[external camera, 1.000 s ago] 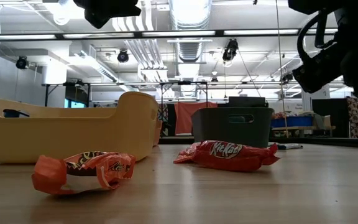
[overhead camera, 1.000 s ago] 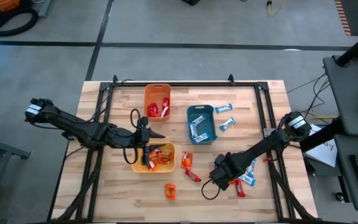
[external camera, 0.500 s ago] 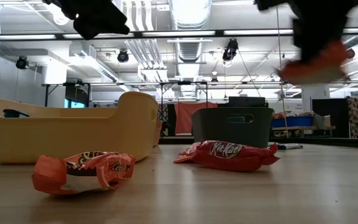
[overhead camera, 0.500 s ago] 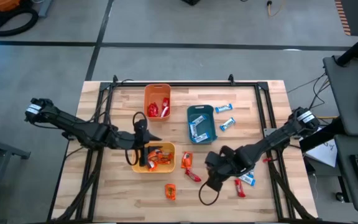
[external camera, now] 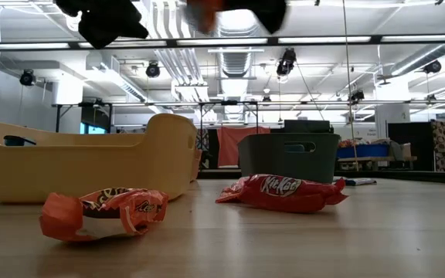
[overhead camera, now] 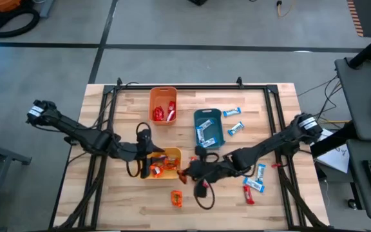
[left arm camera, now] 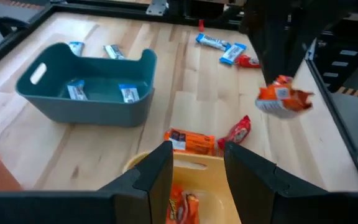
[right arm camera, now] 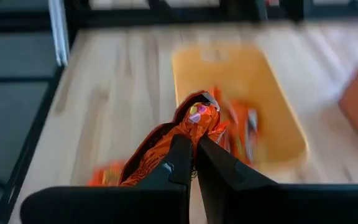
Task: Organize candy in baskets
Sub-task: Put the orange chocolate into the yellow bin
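orange candy (right arm camera: 188, 127) pinched in right tool (right arm camera: 191, 163)

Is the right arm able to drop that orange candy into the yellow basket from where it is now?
Probably yes. The right gripper holds the orange candy up in the air beside the yellow basket, whose top is open. The left gripper hovers over the basket too and might crowd it.

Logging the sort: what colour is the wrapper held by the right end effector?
Orange candy, best seen in the right wrist view.
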`<state>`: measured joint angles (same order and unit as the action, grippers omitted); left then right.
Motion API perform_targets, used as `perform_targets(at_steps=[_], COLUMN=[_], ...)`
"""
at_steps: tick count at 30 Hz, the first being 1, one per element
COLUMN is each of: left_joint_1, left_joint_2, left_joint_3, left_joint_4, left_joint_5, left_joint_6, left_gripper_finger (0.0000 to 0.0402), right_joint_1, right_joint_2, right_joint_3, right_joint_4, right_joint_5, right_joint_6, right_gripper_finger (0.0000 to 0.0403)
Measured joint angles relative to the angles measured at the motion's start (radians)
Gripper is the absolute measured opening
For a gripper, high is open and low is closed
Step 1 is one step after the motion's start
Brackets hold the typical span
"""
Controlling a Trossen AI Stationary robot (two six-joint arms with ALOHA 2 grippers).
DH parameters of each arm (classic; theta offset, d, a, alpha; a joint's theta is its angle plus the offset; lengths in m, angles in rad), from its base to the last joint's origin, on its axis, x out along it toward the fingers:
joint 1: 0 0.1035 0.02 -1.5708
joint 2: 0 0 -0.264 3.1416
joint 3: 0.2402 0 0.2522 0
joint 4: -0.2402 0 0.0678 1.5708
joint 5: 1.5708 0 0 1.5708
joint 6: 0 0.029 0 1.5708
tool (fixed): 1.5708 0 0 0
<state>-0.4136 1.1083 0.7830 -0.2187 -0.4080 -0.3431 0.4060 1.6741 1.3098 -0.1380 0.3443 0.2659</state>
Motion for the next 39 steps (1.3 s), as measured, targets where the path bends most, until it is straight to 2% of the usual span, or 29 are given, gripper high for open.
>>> perform_targets(at_steps=[4, 9, 18, 32, 39], left_joint_1=[-0.04, -0.105, -0.2, -0.226, -0.226], left_joint_2=[-0.024, -0.057, -0.05, -0.052, -0.05], left_joint_3=[0.0, 0.0, 0.0, 0.002, 0.002], left_joint_4=[-0.077, -0.201, -0.227, -0.272, -0.273], left_joint_5=[0.001, 0.001, 0.0, -0.002, -0.003], left_joint_6=[-0.068, -0.2, -0.27, -0.313, -0.316], left_gripper_finger=[0.0128, 0.0128, 0.0128, 0.0128, 0.0128], right_joint_1=[-0.035, -0.074, -0.117, -0.123, -0.123], right_joint_2=[0.046, 0.091, 0.204, 0.323, 0.322], right_joint_3=[0.005, 0.006, 0.022, 0.122, 0.125], right_joint_4=[0.123, 0.16, 0.32, 0.348, 0.33], right_joint_5=[0.005, 0.097, 0.128, 0.127, 0.122], right_joint_6=[-0.12, -0.159, -0.232, -0.26, -0.262], right_gripper_finger=[0.0013, 0.0013, 0.0013, 0.0013, 0.0014])
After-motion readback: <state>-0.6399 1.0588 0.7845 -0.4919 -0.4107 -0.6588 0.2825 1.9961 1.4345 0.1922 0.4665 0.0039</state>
